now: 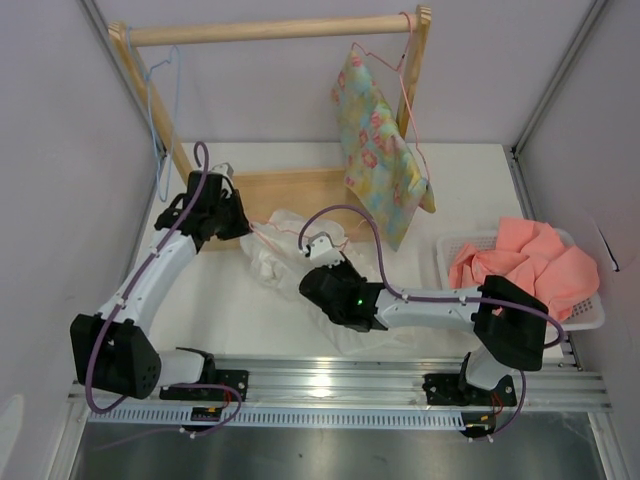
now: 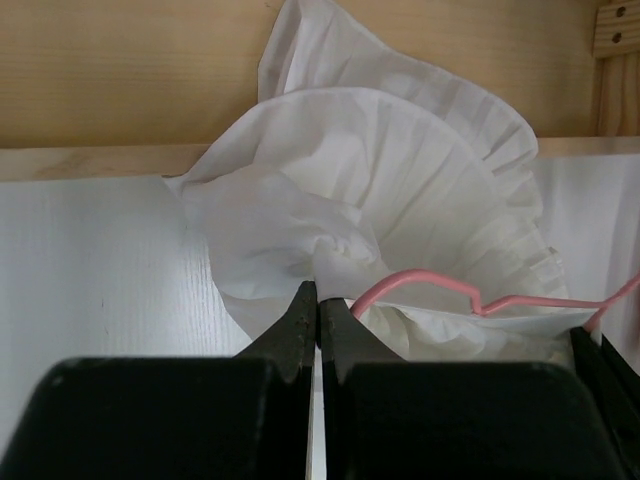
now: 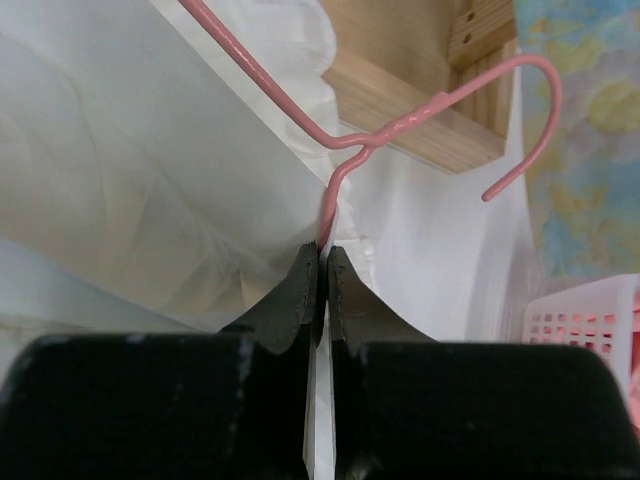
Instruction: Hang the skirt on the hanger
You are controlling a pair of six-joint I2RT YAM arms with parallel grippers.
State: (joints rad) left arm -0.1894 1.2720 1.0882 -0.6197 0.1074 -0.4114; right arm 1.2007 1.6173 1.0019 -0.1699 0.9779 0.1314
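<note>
The white pleated skirt (image 1: 283, 256) hangs bunched over the table in front of the wooden rack's base. My left gripper (image 1: 246, 226) is at the skirt's left edge, and the left wrist view shows the gripper (image 2: 318, 292) shut on a fold of the skirt (image 2: 380, 180). The pink wire hanger (image 2: 432, 283) lies across the fabric just right of those tips. My right gripper (image 3: 322, 248) is shut on the hanger (image 3: 345, 165) just below its twisted neck, with the hook pointing up and right. The skirt (image 3: 130, 170) drapes left of it. In the top view the right gripper (image 1: 318, 241) is at the skirt's right side.
A wooden rack (image 1: 270, 30) stands at the back, and its base board (image 1: 290, 190) is right behind the skirt. A floral garment (image 1: 380, 150) hangs from the rack's right end and a light blue hanger (image 1: 160, 100) from its left. A white basket (image 1: 590, 315) with salmon cloth (image 1: 525, 262) sits at the right.
</note>
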